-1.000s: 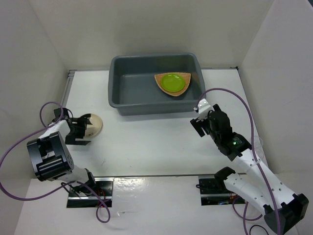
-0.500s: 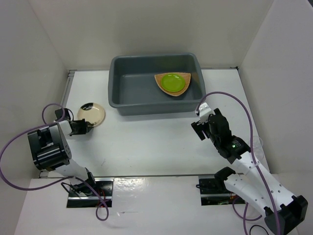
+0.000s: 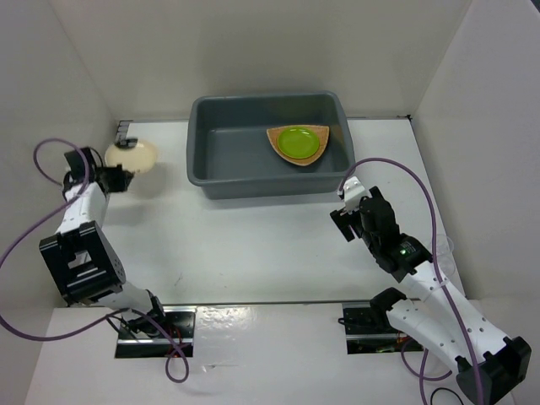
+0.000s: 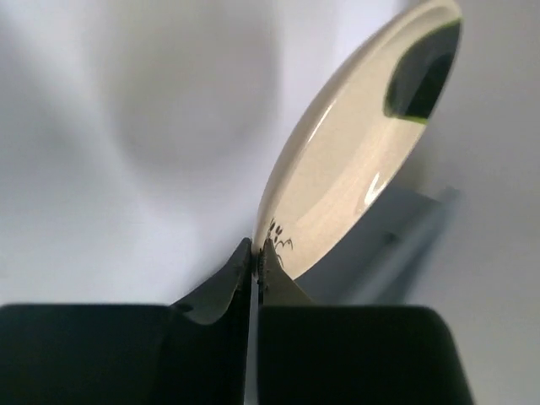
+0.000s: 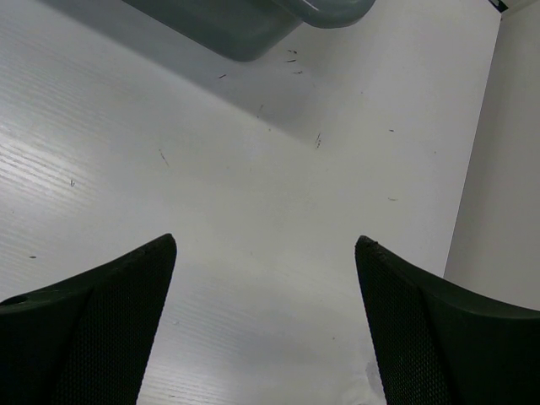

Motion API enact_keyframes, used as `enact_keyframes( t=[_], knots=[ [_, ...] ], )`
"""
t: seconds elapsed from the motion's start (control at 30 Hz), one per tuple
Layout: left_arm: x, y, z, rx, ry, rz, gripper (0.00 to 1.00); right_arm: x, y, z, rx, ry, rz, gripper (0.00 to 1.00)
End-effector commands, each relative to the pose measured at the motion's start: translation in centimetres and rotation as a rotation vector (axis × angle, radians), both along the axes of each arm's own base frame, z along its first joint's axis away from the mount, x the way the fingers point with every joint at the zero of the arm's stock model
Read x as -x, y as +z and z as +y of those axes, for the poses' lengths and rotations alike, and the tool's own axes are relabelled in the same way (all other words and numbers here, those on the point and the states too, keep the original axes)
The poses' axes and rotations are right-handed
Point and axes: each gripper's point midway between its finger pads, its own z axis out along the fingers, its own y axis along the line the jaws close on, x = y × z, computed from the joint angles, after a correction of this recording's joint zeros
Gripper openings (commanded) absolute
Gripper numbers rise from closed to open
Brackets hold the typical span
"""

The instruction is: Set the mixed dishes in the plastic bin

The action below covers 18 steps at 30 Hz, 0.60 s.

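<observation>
My left gripper [image 3: 121, 171] is shut on the rim of the small cream saucer [image 3: 132, 156] and holds it tilted above the table, left of the plastic bin [image 3: 202, 169]. In the left wrist view the jaws [image 4: 257, 257] pinch the saucer [image 4: 354, 160] right at its dark marks. A tan wood-grain plate [image 3: 316, 133] lies in the bin's right end with a green dish [image 3: 297, 142] on it. My right gripper [image 3: 344, 207] hovers open over the table just right of the bin's front corner, and nothing sits between its fingers [image 5: 266, 245].
White walls close in on the left, back and right. A faint clear glass [image 3: 444, 251] stands by the right wall beside my right arm. A corner of the bin [image 5: 253, 21] shows at the top of the right wrist view.
My left gripper went from open to shut on the saucer's rim, then lifted it off the table and carried it up toward the back left. The right arm shifted only slightly.
</observation>
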Motion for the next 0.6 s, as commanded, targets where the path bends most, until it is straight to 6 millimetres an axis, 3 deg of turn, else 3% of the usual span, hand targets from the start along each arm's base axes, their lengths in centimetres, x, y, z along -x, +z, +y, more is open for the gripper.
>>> enact_keyframes(
  t=[0.0, 0.03, 0.1, 0.13, 0.17, 0.2, 0.23, 0.3, 0.33, 0.37, 0.4, 0.43, 0.47, 0.5, 0.53, 0.57],
  knots=[
    [-6.3, 13.5, -1.5, -0.134, -0.120, -0.347, 0.00, -0.5, 1.1, -0.1, -0.028, -0.023, -0.053, 0.91],
    [-7.5, 15.3, -3.8, -0.144, -0.198, -0.382, 0.00, -0.5, 1.1, -0.1, -0.028, -0.023, -0.053, 0.91],
    [-10.0, 16.7, -5.9, -0.172, -0.301, -0.405, 0.00, -0.6, 1.1, -0.1, -0.020, -0.019, -0.054, 0.92],
    [-11.2, 20.2, -8.4, -0.236, -0.386, -0.460, 0.00, -0.6, 1.1, -0.1, -0.020, -0.019, -0.054, 0.92],
    [-12.7, 19.1, -10.1, -0.221, -0.466, -0.451, 0.00, -0.6, 1.1, -0.1, -0.020, -0.019, -0.054, 0.92],
    [-13.5, 19.2, -11.5, -0.237, -0.531, -0.463, 0.00, -0.6, 1.1, -0.1, -0.020, -0.019, -0.054, 0.92],
    [-14.7, 19.0, -14.5, -0.205, -0.623, -0.469, 0.00, -0.6, 1.1, -0.1, -0.020, -0.019, -0.054, 0.92],
    [-15.6, 17.9, -17.6, -0.164, -0.707, -0.451, 0.00, -0.5, 1.2, -0.2, -0.012, -0.027, -0.058, 0.94],
    [-16.5, 14.9, -20.2, -0.113, -0.771, -0.402, 0.00, -0.5, 1.4, -0.2, -0.017, -0.027, -0.067, 0.94],
    [-17.0, 15.8, -21.6, -0.101, -0.807, -0.419, 0.00, -0.5, 1.5, -0.5, -0.011, -0.039, -0.071, 0.94],
    [-17.0, 14.8, -23.1, -0.072, -0.842, -0.391, 0.00, -0.4, 1.8, -0.5, -0.018, -0.040, -0.083, 0.94],
    [-17.5, 12.6, -25.7, -0.040, -0.891, -0.355, 0.00, -0.3, 2.0, -0.6, -0.023, -0.040, -0.092, 0.94],
    [-17.9, 14.0, -26.9, -0.055, -0.905, -0.382, 0.00, -0.3, 2.1, -0.8, -0.018, -0.050, -0.095, 0.94],
    [-18.6, 12.6, -28.2, -0.048, -0.922, -0.359, 0.00, -0.5, 2.3, -0.7, -0.023, -0.051, -0.103, 0.94],
    [-18.6, 12.5, -30.7, -0.055, -0.965, -0.363, 0.00, -0.4, 2.5, -0.7, -0.027, -0.051, -0.111, 0.94],
    [-18.3, 11.9, -32.0, -0.047, -0.995, -0.330, 0.00, -0.4, 2.5, -0.9, -0.023, -0.060, -0.113, 0.94]
  ],
)
